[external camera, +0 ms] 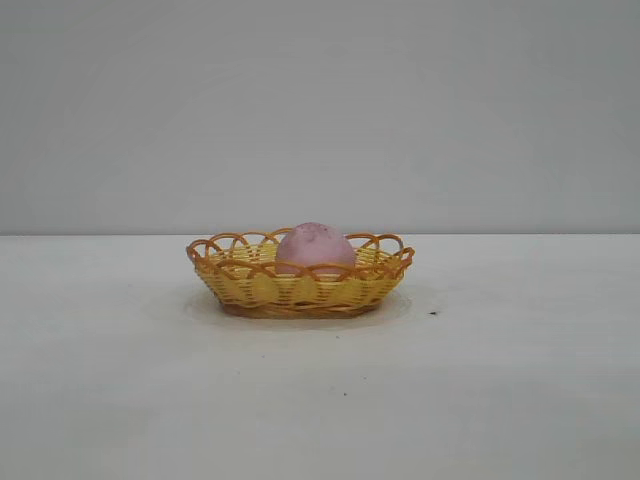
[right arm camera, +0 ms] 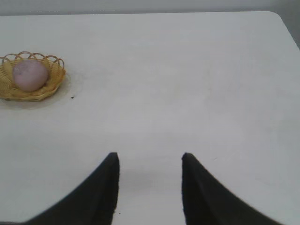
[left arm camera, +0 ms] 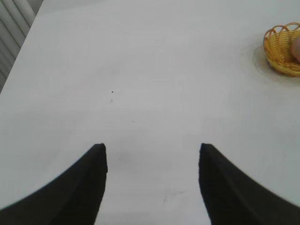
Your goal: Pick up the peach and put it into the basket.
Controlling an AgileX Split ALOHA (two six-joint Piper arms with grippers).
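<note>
The dusty-pink peach [external camera: 314, 247] lies inside the yellow wicker basket [external camera: 300, 287] at the middle of the table. Both also show in the right wrist view, the peach [right arm camera: 29, 75] resting in the basket [right arm camera: 54, 83]. In the left wrist view the basket [left arm camera: 276, 55] is at the frame edge with only a sliver of the peach [left arm camera: 296, 49] showing. My left gripper [left arm camera: 152, 149] is open and empty, far from the basket above bare table. My right gripper [right arm camera: 150, 157] is open and empty, also far from the basket. Neither arm shows in the exterior view.
The white table [external camera: 500, 400] stretches around the basket. Its far edge and rounded corner [right arm camera: 274, 16] show in the right wrist view. A small dark speck [external camera: 433, 313] lies on the table to the right of the basket. A ribbed grey panel [left arm camera: 11, 28] stands beyond the table edge.
</note>
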